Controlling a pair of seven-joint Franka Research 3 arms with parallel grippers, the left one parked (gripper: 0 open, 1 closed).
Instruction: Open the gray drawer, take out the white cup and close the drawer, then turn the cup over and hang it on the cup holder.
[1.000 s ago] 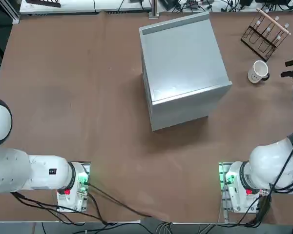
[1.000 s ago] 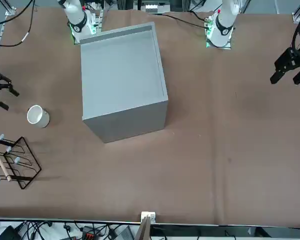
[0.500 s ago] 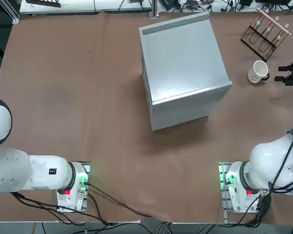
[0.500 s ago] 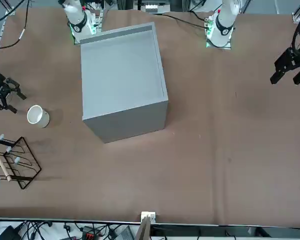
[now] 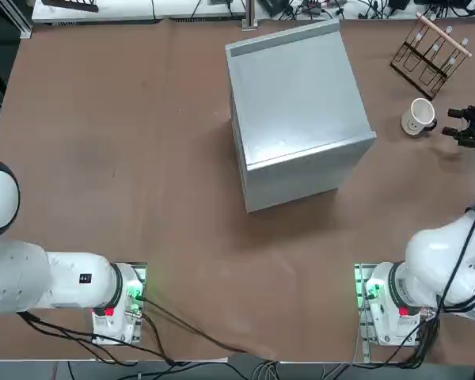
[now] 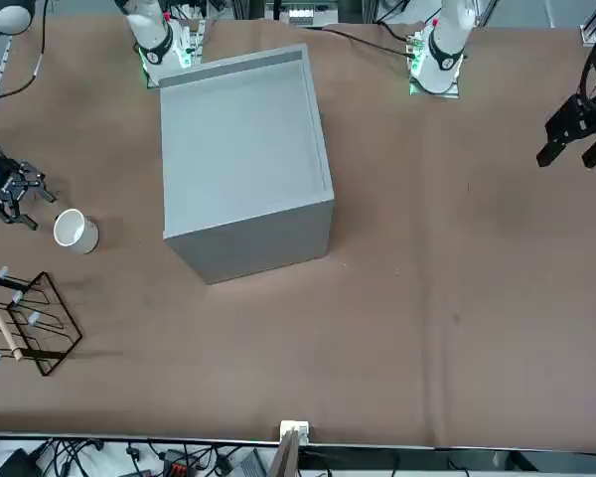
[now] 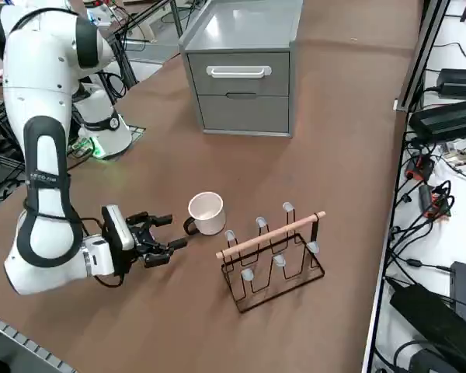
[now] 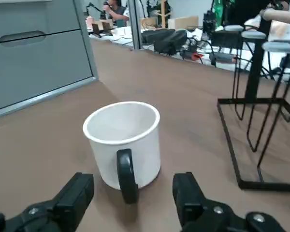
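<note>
White cup (image 8: 123, 140) stands where it was; the right tool (image 8: 134, 193), fingers apart, has drawn nearer its handle.

right gripper (image 7: 179, 231), open gap, cup (image 7: 210, 213), rack (image 7: 272, 236) beside

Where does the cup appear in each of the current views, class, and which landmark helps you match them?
Top: the cup, right of the cabinet, below the rack.
Front: left of the cabinet, above the rack.
Right side: centre, below the cabinet, left of the rack.
Right wrist: between the cabinet and the rack.
Shared landmark: the rack.
</note>
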